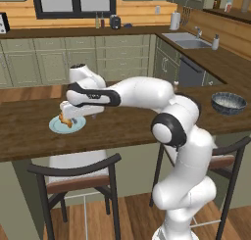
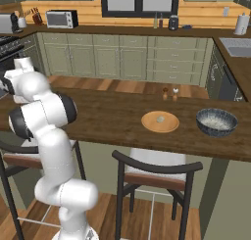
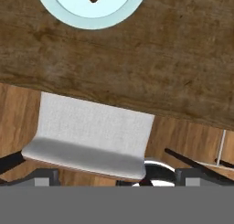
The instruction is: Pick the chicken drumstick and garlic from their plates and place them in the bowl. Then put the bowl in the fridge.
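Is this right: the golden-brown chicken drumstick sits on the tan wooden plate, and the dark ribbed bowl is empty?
Not quite. The golden-brown chicken drumstick sits on the pale blue glossy plate, as the left base view shows. The tan wooden plate holds only a small pale item. The dark ribbed bowl is empty.

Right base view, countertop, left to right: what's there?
White robot arm → round tan wooden plate carrying a small pale garlic → pair of small shakers → deep dark blue-grey ribbed bowl.
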Robot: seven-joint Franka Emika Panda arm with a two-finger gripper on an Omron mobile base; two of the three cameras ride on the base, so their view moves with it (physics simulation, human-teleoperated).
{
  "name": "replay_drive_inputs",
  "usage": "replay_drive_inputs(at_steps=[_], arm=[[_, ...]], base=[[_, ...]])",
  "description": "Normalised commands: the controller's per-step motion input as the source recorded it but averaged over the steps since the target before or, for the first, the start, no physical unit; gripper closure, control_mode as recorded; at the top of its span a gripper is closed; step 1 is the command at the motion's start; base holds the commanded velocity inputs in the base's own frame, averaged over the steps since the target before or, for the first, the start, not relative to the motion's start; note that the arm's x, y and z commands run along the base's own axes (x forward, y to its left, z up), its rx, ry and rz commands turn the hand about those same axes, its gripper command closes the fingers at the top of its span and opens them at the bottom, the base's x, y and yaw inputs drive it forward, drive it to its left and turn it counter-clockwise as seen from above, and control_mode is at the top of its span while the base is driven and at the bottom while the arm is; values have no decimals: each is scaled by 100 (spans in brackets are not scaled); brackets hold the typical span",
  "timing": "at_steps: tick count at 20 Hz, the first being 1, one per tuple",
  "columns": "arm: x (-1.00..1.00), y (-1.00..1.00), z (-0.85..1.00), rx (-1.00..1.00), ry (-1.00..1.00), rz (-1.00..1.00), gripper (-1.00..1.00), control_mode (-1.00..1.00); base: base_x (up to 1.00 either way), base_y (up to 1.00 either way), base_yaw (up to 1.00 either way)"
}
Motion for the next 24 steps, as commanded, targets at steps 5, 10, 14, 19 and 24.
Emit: replay_drive_inputs(at_steps=[5, 10, 14, 19, 24], arm=[[21, 1, -54, 0, -7, 8, -100, -100], [7, 5, -22, 0, -6, 0, -100, -100], [36, 0, -6, 0, -8, 0, -100, -100], [53, 1, -3, 0, -6, 0, -100, -100], [27, 11, -7, 0, 0, 0, -100, -100]], base=[[0, 0, 0], [0, 0, 0], [0, 0, 0], [0, 0, 0], [0, 0, 0]])
